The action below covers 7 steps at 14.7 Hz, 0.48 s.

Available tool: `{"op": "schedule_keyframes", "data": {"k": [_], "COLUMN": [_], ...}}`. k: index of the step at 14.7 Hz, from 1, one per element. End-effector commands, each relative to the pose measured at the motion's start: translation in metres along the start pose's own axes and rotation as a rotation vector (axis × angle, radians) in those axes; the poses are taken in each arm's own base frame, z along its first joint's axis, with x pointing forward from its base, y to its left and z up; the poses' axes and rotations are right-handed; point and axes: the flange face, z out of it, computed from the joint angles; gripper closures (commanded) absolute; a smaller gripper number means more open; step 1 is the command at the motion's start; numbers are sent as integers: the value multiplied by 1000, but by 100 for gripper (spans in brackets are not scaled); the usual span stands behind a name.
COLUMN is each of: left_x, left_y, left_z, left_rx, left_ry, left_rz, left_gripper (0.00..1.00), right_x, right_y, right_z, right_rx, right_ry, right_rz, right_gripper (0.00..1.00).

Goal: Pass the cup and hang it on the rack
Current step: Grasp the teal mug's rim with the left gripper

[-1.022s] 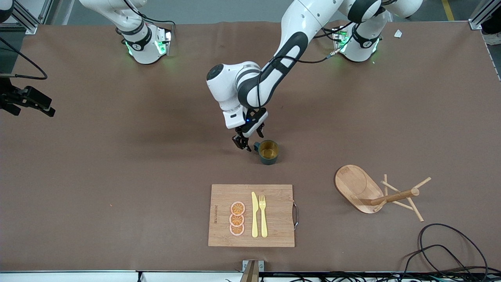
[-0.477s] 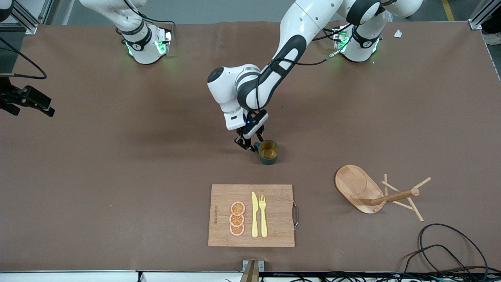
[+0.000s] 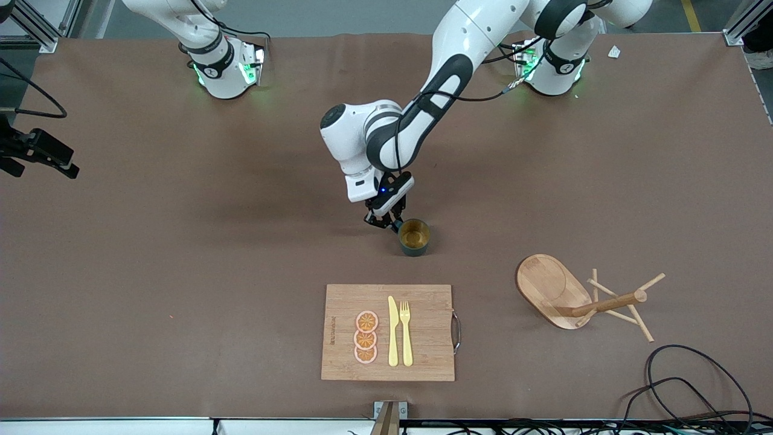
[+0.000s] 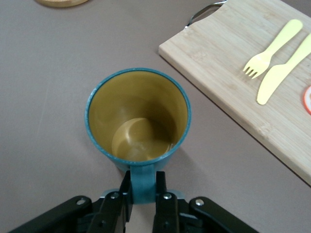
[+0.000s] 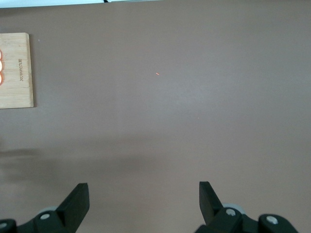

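The dark teal cup (image 3: 414, 236) with a mustard-yellow inside stands upright on the brown table, mid-table. My left gripper (image 3: 387, 221) is low beside it, shut on the cup's handle (image 4: 142, 184) with a finger pressed to each side. The cup's opening is near the middle of the left wrist view (image 4: 138, 116). The wooden rack (image 3: 552, 290) lies toward the left arm's end, nearer the front camera than the cup, its post and pegs (image 3: 610, 302) angled away from the oval base. My right gripper (image 5: 143, 199) is open and empty over bare table at the right arm's end.
A wooden cutting board (image 3: 423, 356) with a yellow knife, a yellow fork and orange slices lies nearer the front camera than the cup. Black cables (image 3: 682, 374) coil at the front corner near the rack. The rack's base edge shows in the left wrist view (image 4: 60, 2).
My left gripper has moved in onto the cup's handle and closed its fingers on it. The cup has stayed on the table. My right gripper has shifted slightly.
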Motion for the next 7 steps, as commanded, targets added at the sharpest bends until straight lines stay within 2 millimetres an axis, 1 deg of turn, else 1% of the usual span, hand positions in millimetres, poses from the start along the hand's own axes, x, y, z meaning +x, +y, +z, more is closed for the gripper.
{"op": "schedule_keyframes", "data": {"k": [1, 2, 3, 4, 6, 7], "left_x": [20, 36, 60, 80, 139, 166], "left_y": [9, 12, 16, 18, 20, 20], "left_z": [-13, -21, -30, -42, -76, -89], "left_rx": [-28, -34, -38, -42, -55, -63], "left_ry": [23, 17, 6, -16, -109, -159], "left_rz": [43, 36, 15, -5, -50, -53], "left_gripper": [99, 100, 100, 100, 100, 100], "right_x": [-3, -3, -3, -3, -3, -3], "right_y": [2, 4, 6, 6, 6, 6], "right_z": [-18, -16, -16, -15, -14, -15], "right_rx": [-3, -2, -3, -4, -4, -6], "right_ry": [26, 23, 22, 19, 15, 17], "right_rz": [-17, -16, -13, -13, -14, -17], "right_gripper": [0, 0, 0, 0, 0, 0]}}
